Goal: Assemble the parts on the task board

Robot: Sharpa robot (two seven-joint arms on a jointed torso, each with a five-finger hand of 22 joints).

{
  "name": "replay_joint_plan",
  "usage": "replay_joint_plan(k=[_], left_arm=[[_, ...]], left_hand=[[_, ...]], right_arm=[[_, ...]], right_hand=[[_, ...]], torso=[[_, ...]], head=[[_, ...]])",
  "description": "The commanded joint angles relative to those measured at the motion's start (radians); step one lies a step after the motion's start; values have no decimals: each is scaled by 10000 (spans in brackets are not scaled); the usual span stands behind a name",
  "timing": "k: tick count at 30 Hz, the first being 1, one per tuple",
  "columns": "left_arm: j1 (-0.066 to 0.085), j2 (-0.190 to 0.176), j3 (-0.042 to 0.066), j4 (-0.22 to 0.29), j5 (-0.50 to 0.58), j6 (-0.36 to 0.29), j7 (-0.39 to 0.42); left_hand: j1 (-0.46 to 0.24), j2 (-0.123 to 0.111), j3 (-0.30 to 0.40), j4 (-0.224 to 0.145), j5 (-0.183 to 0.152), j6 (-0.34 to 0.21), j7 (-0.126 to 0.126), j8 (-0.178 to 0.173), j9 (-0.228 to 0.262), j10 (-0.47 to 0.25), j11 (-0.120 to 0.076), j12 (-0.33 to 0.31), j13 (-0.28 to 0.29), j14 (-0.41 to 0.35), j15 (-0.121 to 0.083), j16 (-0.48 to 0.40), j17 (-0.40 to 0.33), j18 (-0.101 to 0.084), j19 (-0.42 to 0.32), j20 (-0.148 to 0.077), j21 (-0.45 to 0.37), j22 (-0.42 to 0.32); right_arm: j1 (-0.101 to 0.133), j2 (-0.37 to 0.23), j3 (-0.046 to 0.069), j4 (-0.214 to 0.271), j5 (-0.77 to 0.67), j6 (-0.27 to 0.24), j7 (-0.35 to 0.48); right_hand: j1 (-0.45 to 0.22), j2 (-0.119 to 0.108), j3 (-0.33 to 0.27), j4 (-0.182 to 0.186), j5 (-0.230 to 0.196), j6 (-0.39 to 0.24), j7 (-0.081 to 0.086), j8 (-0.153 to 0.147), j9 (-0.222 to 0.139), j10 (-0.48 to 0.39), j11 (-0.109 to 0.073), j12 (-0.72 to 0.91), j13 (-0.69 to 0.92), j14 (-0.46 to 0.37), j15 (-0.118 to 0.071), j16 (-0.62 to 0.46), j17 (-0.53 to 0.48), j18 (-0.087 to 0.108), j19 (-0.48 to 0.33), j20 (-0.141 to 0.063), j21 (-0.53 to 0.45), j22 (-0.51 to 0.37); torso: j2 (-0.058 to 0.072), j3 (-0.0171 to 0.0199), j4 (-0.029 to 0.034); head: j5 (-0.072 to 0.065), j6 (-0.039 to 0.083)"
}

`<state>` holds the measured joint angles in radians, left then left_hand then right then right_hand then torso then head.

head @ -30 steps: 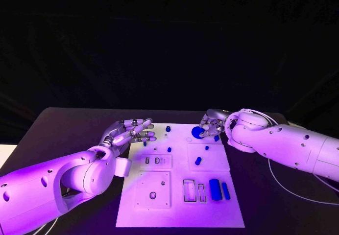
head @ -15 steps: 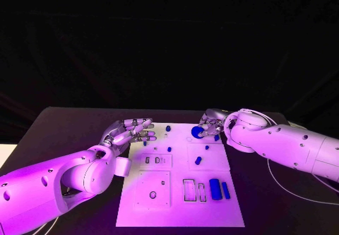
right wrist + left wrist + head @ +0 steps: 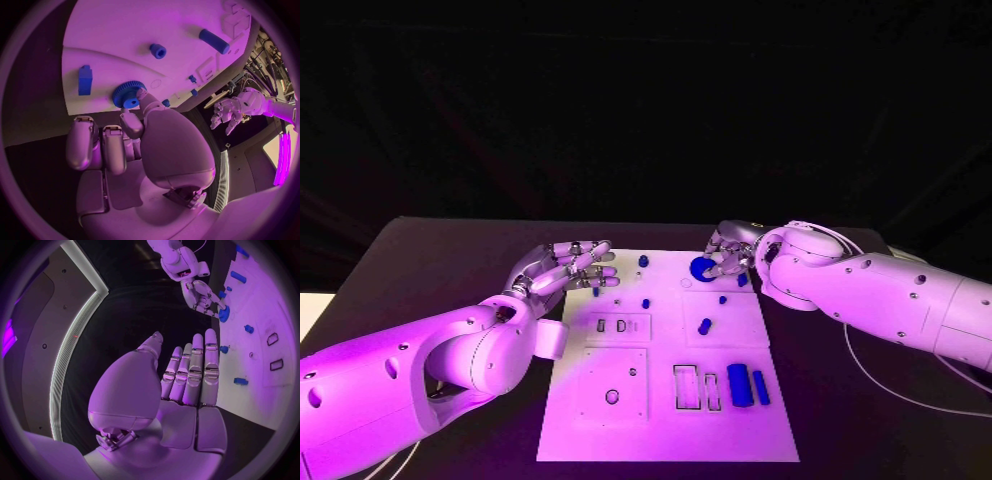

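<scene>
Pinching blue gear, right robot hand

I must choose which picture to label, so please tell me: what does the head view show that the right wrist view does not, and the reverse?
Head view alone: the near end of the task board, with two long blue parts beside rectangular slots.

Right wrist view alone: the teeth on the blue gear's rim and the right hand's palm.

Both: the right hand pinching the gear, and the left hand with fingers apart, holding nothing.
</scene>
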<state>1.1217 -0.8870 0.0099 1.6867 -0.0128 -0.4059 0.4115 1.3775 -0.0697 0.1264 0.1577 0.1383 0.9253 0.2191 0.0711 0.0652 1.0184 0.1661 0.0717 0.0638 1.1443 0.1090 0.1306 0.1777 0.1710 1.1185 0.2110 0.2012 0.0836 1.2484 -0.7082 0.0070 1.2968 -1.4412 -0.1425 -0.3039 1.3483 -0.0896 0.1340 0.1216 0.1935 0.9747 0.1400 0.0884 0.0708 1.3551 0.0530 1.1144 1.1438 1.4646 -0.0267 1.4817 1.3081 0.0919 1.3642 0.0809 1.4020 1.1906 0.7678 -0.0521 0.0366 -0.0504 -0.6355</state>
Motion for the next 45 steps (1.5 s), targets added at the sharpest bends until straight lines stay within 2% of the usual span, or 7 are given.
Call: replay_joint_plan(k=[1,8,16,22,27,35,45], left_arm=[[10,22,8,10,12,207,46],[10,34,8,-5,12,218,31],[10,39,7,-22,12,223,25],[9,39,7,-33,12,222,28],[9,40,7,-44,12,222,29],[9,59,7,-61,12,225,28],[10,76,7,-59,12,214,24]], left_hand=[[17,98,-15,-57,-63,47,-8,-48,5,-43,22,-57,0,75,19,-35,10,98,97,0,-68,-10],[17,98,-15,-57,-63,47,-8,-48,5,-43,22,-57,0,75,19,-35,10,98,97,0,-68,-10],[17,98,-15,-57,-63,47,-8,-48,5,-43,22,-57,0,75,19,-35,10,98,97,0,-68,-10],[39,127,-9,-103,-62,51,-15,-52,3,-42,19,-55,0,90,16,-51,26,100,118,-3,-86,-19],[53,143,-2,-124,-62,52,-16,-53,2,-41,17,-55,0,94,14,-58,33,101,126,-4,-93,-22],[65,153,2,-142,-61,53,-18,-54,2,-41,16,-54,0,97,12,-63,37,102,131,-5,-99,-25],[82,167,8,-167,-61,55,-20,-56,1,-39,14,-54,0,102,10,-71,44,102,139,-7,-107,-29]], right_arm=[[-70,36,-24,-12,-353,217,-61],[-135,112,-24,-46,-477,101,-103],[-177,95,-23,131,-685,-936,-47],[-200,62,-20,540,-1085,-1831,24],[-206,98,-18,948,-1256,-2239,35],[-209,529,-18,1313,-1402,-2399,-29],[-280,1335,-61,918,-1546,-2072,-138]], right_hand=[[101,46,69,-13,7,82,-6,81,24,15,-39,46,32,686,30,43,510,-139,41,41,62,37],[120,151,112,11,-8,290,-40,201,51,86,-69,155,169,690,7,56,540,-150,68,21,90,93],[539,596,618,-202,-68,998,-281,560,167,392,-271,626,675,733,-153,151,767,-198,216,-101,217,356],[677,669,887,-365,-47,1229,-367,617,199,411,-350,607,713,747,-225,186,852,-218,267,-180,263,450],[660,665,906,-366,-41,1240,-367,613,199,404,-351,585,700,747,-230,186,852,-223,280,-187,273,473],[480,605,963,-313,-24,1240,-360,554,185,403,-347,540,700,743,-234,179,838,-228,285,-206,279,485],[313,524,994,-259,-42,1230,-349,493,170,380,-339,451,660,735,-231,162,802,-229,284,-208,280,490]], torso=[[0,4,0],[1,5,8],[-2,4,0],[3,4,6],[0,0,7],[1,0,22],[13,-6,11]], head=[[6,-16],[6,-30],[18,-26],[25,-17],[38,-6],[102,7],[167,6]])
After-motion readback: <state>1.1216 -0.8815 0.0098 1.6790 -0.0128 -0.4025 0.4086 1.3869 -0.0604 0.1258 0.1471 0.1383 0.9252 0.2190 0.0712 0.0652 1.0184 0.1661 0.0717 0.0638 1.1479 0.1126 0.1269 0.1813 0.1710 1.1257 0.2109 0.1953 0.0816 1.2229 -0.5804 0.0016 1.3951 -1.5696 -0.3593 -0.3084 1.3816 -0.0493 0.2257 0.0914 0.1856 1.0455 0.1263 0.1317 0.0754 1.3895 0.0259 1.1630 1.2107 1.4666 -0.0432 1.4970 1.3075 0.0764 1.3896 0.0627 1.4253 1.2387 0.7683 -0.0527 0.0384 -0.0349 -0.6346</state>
